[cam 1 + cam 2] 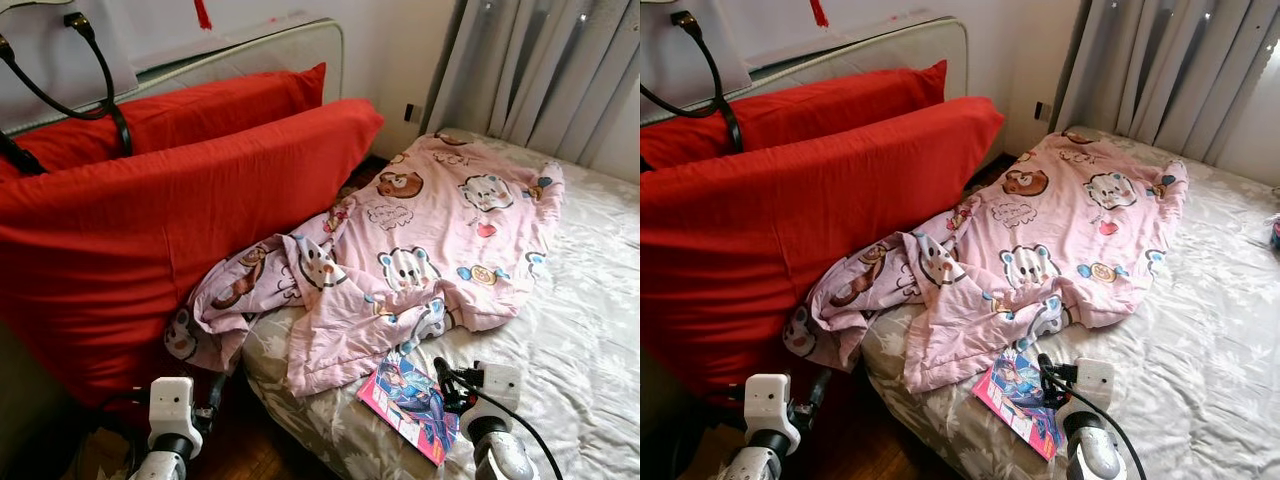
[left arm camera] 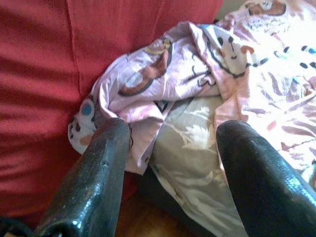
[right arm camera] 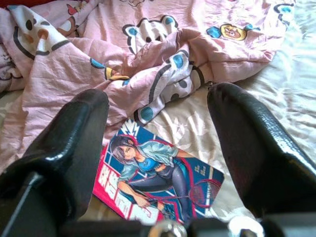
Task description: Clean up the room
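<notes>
Right pincer [image 3: 163, 148] hovers with its two black fingers spread wide apart, empty, framing the thin glossy comic book with a pink-and-blue illustrated cover [image 3: 158, 180]; left pincer [image 2: 170, 163] likewise apart and empty, aimed at the bunched edge of the crumpled pink cartoon-bear blanket [image 1: 420, 250] where it spills over the side of the bed; behind it stand the two large red fabric cushions [image 1: 150, 220].

We place the comic book flat on the pale floral-patterned bed sheet [image 1: 580, 320], near the bed's edge, just beside the lower fold of the blanket; whether the fold overlaps its far corner we cannot tell.

Orientation: in the head views the book's long axis runs diagonally, from up-left by the blanket fold down-right toward the right arm; the cover faces up; which end is the spine we cannot tell.

Risks, as we judge them: the book is thin and lies flush on soft bedding, so closing fingers may skate over the cover or pinch sheet instead of pages; a push rather than a lift could slide it off the near edge to the dark wooden floor [image 1: 250, 450]; a grip across the diagonal may catch only a corner and bend the cover; the blanket fold could be dragged along.
</notes>
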Robot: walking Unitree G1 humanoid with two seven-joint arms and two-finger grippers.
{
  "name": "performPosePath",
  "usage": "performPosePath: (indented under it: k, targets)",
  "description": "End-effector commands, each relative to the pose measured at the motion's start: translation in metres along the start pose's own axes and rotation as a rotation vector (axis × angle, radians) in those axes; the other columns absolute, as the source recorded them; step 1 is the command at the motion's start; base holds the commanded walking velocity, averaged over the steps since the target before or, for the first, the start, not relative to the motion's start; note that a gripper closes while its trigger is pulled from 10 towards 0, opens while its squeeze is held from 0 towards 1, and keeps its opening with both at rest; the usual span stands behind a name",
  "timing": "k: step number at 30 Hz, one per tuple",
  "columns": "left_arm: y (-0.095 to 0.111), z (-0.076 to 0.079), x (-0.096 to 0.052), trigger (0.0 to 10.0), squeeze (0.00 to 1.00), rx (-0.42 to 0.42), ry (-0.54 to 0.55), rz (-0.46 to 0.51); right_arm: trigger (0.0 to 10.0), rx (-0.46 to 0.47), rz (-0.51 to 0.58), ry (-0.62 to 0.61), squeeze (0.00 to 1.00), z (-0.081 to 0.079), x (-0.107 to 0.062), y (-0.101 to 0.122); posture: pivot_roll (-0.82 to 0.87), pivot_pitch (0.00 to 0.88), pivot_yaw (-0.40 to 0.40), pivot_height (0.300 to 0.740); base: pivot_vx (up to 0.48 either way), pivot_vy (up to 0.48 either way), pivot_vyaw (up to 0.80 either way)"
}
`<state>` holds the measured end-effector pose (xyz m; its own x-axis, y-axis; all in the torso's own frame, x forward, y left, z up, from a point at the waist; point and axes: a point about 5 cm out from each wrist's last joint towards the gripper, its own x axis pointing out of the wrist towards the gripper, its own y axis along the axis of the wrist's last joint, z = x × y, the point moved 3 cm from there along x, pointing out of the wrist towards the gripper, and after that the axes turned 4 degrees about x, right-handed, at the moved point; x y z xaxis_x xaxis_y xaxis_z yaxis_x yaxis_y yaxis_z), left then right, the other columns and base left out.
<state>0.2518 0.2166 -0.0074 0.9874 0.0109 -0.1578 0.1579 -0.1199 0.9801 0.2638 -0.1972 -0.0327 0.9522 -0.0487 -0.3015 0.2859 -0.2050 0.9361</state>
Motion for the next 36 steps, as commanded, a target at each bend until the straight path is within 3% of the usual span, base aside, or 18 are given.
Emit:
performPosePath:
  k: [1, 8, 12, 30, 36]
  targets:
    - [-0.002, 0.000, -0.002, 10.0, 0.00, -0.012, -0.007, -0.012, 10.0, -0.024, 0.030, -0.004, 0.00, 0.001, 0.000, 0.005, 0.04, 0.000, -0.047, 0.740, 0.000, 0.000, 0.00]
    - [0.007, 0.003, 0.003, 10.0, 0.00, -0.031, -0.003, 0.012, 10.0, -0.013, 0.024, -0.120, 0.00, 0.017, -0.003, 0.005, 0.05, 0.000, -0.052, 0.705, 0.000, 0.000, 0.00]
    - [0.005, 0.008, 0.002, 10.0, 0.00, -0.042, -0.015, 0.006, 10.0, -0.009, 0.014, -0.106, 0.00, 0.011, -0.005, -0.001, 0.04, 0.000, -0.048, 0.670, 0.000, 0.000, 0.00]
    - [0.003, 0.010, -0.004, 10.0, 0.00, -0.057, -0.030, -0.013, 10.0, -0.017, 0.004, -0.113, 0.00, 0.013, -0.003, 0.001, 0.05, 0.020, -0.054, 0.670, 0.000, 0.000, 0.00]
    - [0.002, 0.010, -0.006, 10.0, 0.00, -0.057, -0.031, -0.021, 10.0, -0.011, 0.005, -0.102, 0.00, 0.013, -0.003, 0.002, 0.05, 0.031, -0.052, 0.651, 0.000, 0.000, 0.00]
